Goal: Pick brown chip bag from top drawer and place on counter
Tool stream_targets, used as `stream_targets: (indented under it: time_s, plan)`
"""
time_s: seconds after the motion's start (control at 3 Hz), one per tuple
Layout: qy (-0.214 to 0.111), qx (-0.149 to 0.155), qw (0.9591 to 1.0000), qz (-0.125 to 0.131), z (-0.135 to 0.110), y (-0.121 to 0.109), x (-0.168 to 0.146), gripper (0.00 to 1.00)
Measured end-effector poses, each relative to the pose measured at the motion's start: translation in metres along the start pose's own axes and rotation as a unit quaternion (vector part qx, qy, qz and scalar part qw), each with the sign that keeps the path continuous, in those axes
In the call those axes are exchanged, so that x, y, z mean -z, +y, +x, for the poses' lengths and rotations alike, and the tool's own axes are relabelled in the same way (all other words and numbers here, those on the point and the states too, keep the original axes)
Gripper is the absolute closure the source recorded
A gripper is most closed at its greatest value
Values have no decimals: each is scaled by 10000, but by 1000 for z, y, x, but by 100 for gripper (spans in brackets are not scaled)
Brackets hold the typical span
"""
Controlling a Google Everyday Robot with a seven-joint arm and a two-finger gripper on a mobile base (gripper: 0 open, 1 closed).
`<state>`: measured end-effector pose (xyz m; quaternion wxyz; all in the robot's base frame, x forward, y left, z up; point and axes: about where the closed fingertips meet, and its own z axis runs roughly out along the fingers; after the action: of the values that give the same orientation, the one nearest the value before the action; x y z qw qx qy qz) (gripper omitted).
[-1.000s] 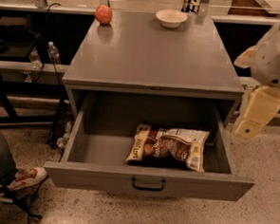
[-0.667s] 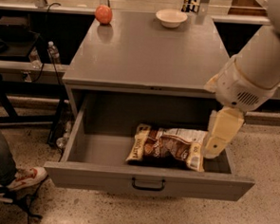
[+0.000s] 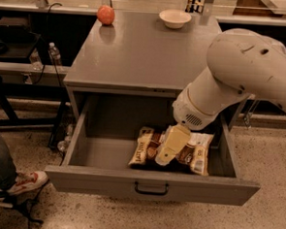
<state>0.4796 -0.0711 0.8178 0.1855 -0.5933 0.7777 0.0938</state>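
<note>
The top drawer [image 3: 151, 185] is pulled fully open, its flat front panel with a dark handle facing me. The brown chip bag [image 3: 195, 151] lies flat on the drawer floor, right of centre, with its cream end to the right. My gripper [image 3: 163, 156] reaches down into the drawer from the right on the white arm and hangs over the middle of the bag, covering part of it. I cannot tell whether it touches the bag. The counter [image 3: 137, 53] is the grey cabinet top directly above the drawer.
A red apple [image 3: 106, 14] and a white bowl [image 3: 174, 18] stand at the far edge of the counter. A person's leg and shoe [image 3: 17, 179] are at the lower left by the drawer. A black rack with a water bottle [image 3: 54, 55] stands to the left.
My arm has swung in from the right and down into the drawer. The gripper went from beside the cabinet to over the chip bag. The bag has not moved.
</note>
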Motion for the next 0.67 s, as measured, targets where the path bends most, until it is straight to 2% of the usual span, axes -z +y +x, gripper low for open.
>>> stream_targets:
  time_s: [0.33,0.67]
  plan:
    - [0,0,10000,0,0,0,0,0]
    - [168,146,9997,53,2,-13,-15,0]
